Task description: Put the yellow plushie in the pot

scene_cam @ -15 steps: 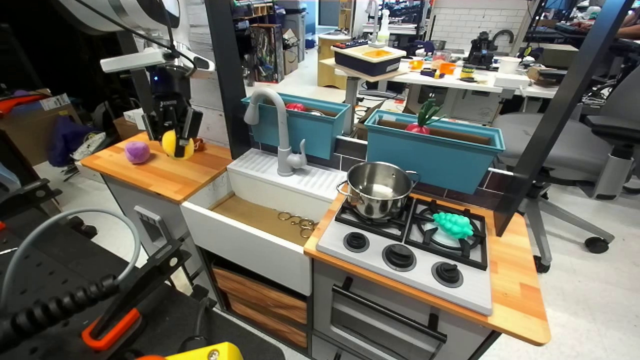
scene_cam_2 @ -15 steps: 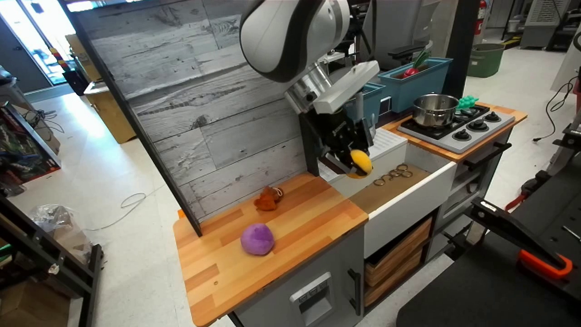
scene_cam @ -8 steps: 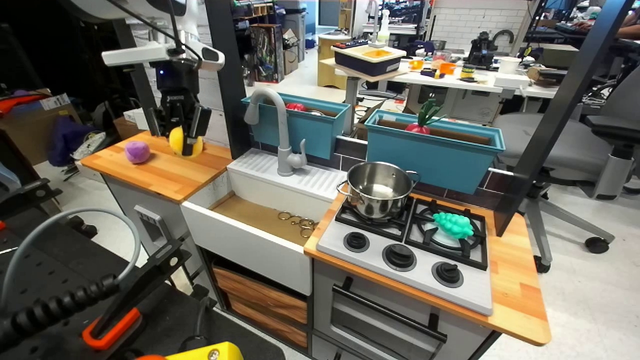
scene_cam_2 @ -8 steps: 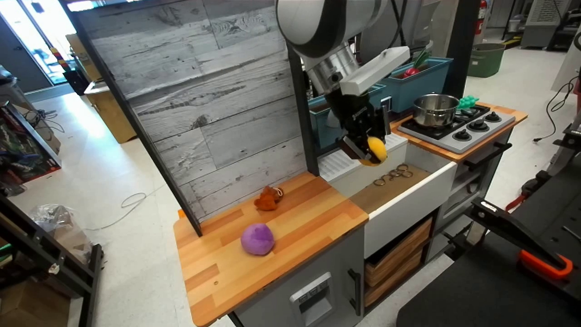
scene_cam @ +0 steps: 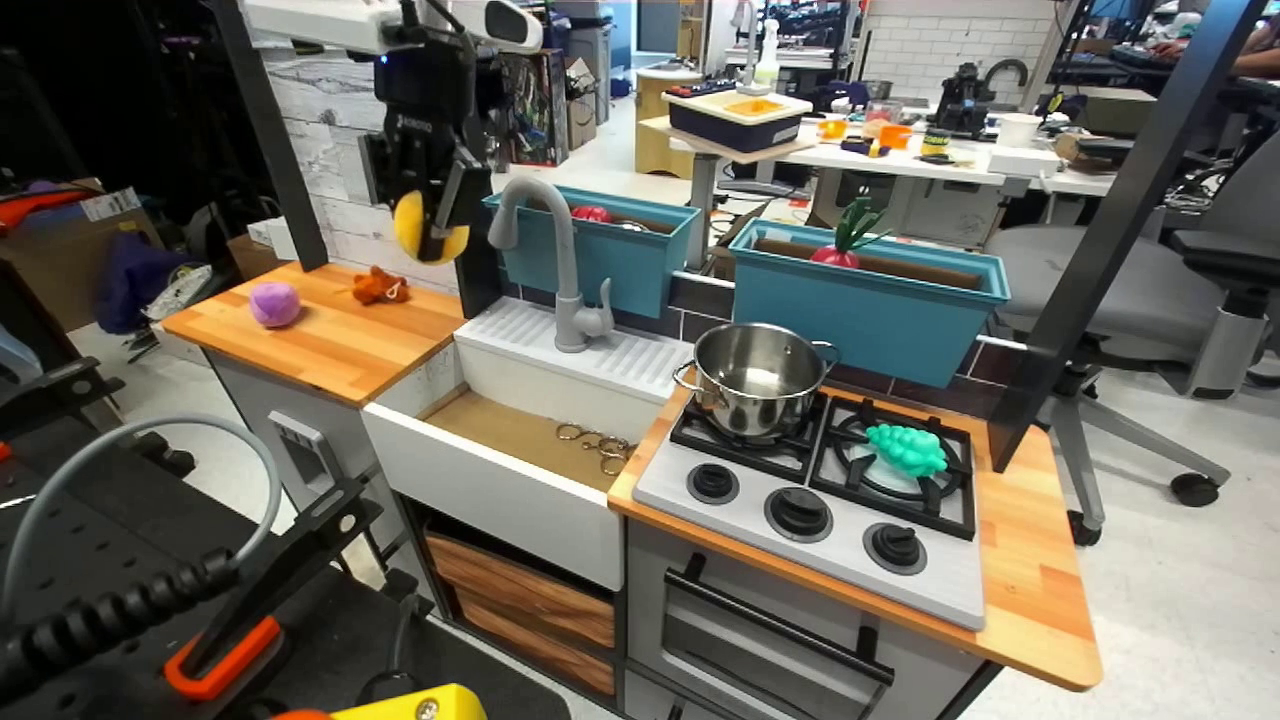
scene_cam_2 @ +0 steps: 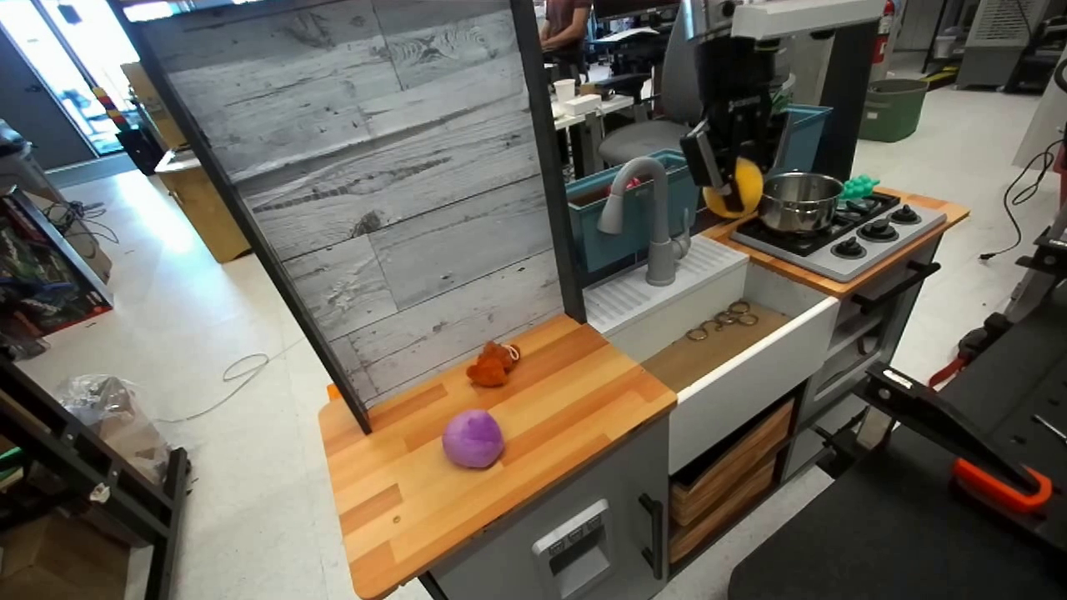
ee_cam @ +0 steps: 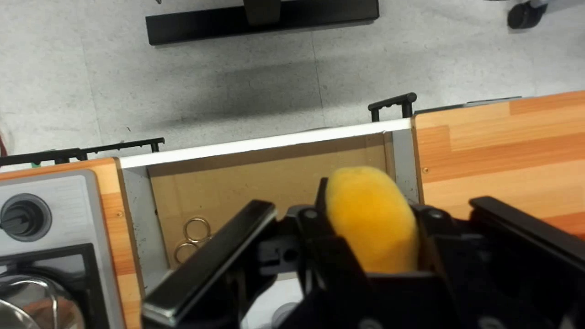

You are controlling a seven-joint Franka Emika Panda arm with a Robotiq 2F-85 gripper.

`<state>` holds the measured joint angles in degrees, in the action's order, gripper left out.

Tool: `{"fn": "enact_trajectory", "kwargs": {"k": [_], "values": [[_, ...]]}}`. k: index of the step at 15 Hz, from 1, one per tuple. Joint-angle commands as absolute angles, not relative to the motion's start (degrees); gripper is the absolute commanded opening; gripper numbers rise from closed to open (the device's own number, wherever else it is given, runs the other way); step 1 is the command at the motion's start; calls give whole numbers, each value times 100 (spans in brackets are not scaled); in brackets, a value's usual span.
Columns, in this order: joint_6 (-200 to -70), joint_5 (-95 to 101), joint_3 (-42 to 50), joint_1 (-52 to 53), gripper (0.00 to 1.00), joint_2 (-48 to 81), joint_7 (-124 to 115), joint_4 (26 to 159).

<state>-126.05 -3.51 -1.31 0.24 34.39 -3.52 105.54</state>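
Note:
The yellow plushie (scene_cam: 409, 222) is held in my gripper (scene_cam: 430, 232), high in the air behind the sink's left end and left of the faucet in an exterior view. The plushie (scene_cam_2: 748, 187) also shows in an exterior view, squeezed between the black fingers. In the wrist view the plushie (ee_cam: 370, 214) sits between both fingers, with the sink below. The shiny steel pot (scene_cam: 762, 412) stands on the left rear burner, some way right of my gripper. The pot (scene_cam_2: 798, 215) also shows in an exterior view. Its edge (ee_cam: 50, 301) shows at the wrist view's lower left.
The grey faucet (scene_cam: 566, 270) rises between my gripper and the pot. Blue planters (scene_cam: 870, 310) stand behind the sink and stove. Green toy grapes (scene_cam: 906, 450) lie on the right burner. A purple item (scene_cam_2: 473, 438) and an orange-red item (scene_cam_2: 492, 365) lie on the wooden counter.
My gripper has risen and moved away from the wooden counter toward the sink and stove side, carrying the plushie. The orange-red item has become uncovered in an exterior view.

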Motion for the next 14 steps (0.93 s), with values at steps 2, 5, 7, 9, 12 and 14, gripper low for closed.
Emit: {"fn": "enact_trajectory", "kwargs": {"k": [2, 5, 7, 9, 12, 14], "values": [[-13165, -1276, -218, -589, 5, 2759, 104, 11277], [-13591, -1842, -140, -875, 5, 2647, 160, 11348], [-13800, -1850, -5, -927, 5, 2654, 24, 11266], [-13731, -1499, 259, -857, 5, 2741, -323, 11032], [-13125, -857, 739, -706, 5, 3001, -1112, 10462], [-12636, -473, 963, -660, 5, 3258, -1596, 9996]]}}
